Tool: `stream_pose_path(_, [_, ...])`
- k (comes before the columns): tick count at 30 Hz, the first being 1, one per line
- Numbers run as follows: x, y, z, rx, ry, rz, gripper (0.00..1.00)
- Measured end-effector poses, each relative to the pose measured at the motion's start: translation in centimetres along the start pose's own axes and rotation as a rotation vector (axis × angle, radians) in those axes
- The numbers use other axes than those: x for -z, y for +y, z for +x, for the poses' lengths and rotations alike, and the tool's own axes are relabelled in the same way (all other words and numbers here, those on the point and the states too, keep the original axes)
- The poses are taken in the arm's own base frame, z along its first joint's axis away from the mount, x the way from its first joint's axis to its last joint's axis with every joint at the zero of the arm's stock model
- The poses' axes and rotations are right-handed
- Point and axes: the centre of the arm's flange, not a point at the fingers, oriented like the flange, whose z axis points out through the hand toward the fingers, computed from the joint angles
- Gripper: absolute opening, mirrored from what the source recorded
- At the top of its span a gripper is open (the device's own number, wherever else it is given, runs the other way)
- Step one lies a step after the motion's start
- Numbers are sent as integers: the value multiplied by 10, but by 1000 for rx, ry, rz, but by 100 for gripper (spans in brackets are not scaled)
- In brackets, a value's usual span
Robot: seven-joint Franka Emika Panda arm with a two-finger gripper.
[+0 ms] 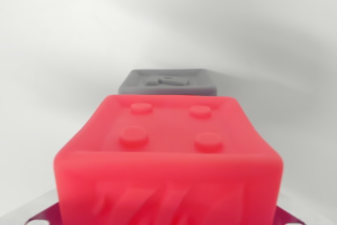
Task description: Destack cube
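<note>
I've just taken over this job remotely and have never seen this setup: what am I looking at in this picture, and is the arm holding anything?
This is a single view from a camera on the robot arm's wrist. The big red cube with four round studs on top fills the foreground, very close to the lens. Behind it lies a grey cube, of which mainly the top, with a raised mark, shows. Both stand against a plain white surface. Metal-looking bits show at the bottom corners: these are the gripper's fingers, and the red cube is gripped between them.
</note>
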Motion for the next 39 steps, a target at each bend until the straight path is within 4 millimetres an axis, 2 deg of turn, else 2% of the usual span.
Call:
stream_pose_path(19, [52, 0, 0, -5, 5, 2, 0])
stream_pose_path(39, [51, 17, 6, -147, -2, -5, 0])
